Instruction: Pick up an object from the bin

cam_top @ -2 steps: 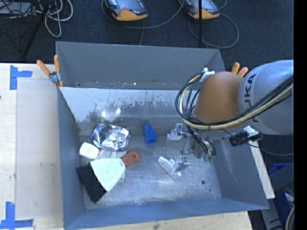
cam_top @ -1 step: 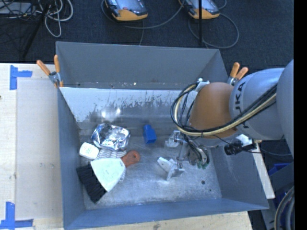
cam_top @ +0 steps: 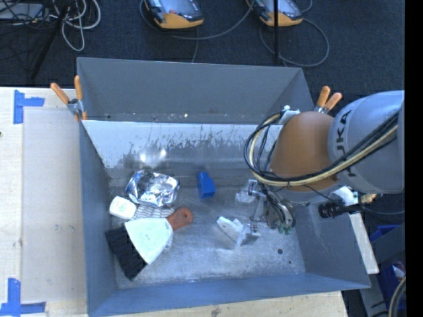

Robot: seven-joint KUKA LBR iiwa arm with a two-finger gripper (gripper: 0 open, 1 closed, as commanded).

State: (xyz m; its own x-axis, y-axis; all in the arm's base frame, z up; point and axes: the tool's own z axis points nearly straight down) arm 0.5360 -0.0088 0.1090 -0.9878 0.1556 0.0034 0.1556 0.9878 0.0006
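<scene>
Your gripper [cam_top: 254, 224] sits well away from the small white piece [cam_top: 230, 228] nr the bin's [cam_top: 192, 111] left wall; can't make out if it's spread or pinched, so centre over it b4 squeezing.

A dark, finely textured carpet floor [cam_top: 119, 38] spans the top of the frame and looks dim. In the upper left corner a tangle of black and pale grey cables [cam_top: 79, 5] lies on it, with thin dark stand legs [cam_top: 46, 45] slanting down beside them. At top centre lie two orange-and-black handheld control units with grey screens, one to the left [cam_top: 173, 8] and one to the right [cam_top: 281, 8], well apart. Thin dark leads [cam_top: 310, 45] loop from them across the carpet. A slim black upright rod [cam_top: 276, 45] crosses the right unit.
</scene>
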